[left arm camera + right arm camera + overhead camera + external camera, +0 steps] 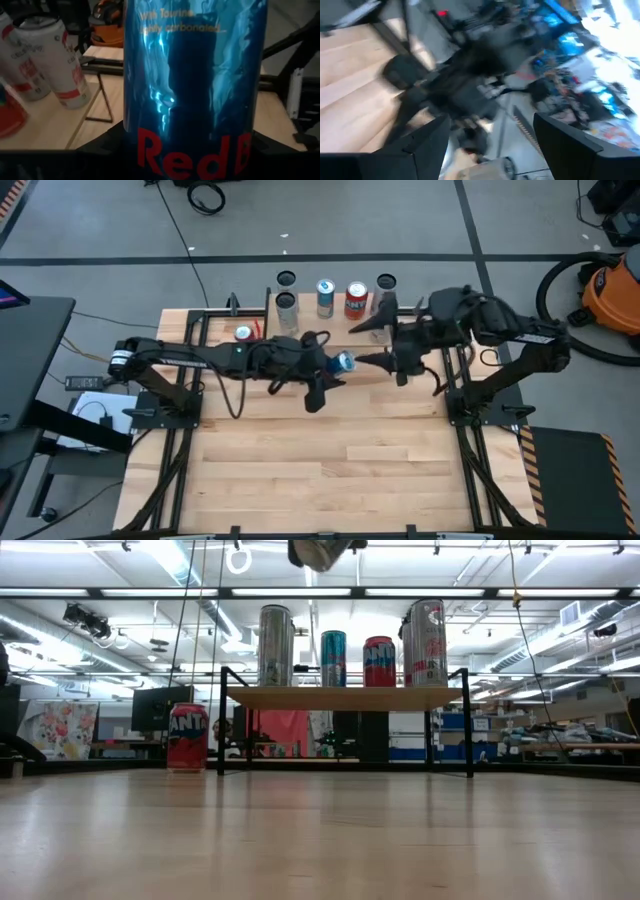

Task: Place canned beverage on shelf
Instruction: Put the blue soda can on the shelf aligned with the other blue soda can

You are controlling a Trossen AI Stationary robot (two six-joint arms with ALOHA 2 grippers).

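My left gripper [330, 365] is shut on a blue canned beverage [345, 362] with red lettering [192, 90], high over the table's middle. The can's silver end [320, 552] shows at the top of the low view. My right gripper [372, 360] stands open just right of the can, with nothing between its fingers [495, 150]. The shelf [345, 697] stands on black legs at the table's far side. It carries four tall silver cans [275, 645] [428, 642], a teal can [333, 658] and a red can [379, 661]. My left gripper pinches the blue can's body between its two fingers [107, 145], at the band with the red lettering [150, 150]. It comes at the can from the table's left, nearly level. The can is lifted clear of the table, one end [349, 362] toward the table's right.
Another red can [187, 737] stands on the table left of the shelf [243, 333]. An orange vacuum [610, 290] sits on the floor beyond the table's far right corner. The near half of the tabletop [320, 470] is bare wood.
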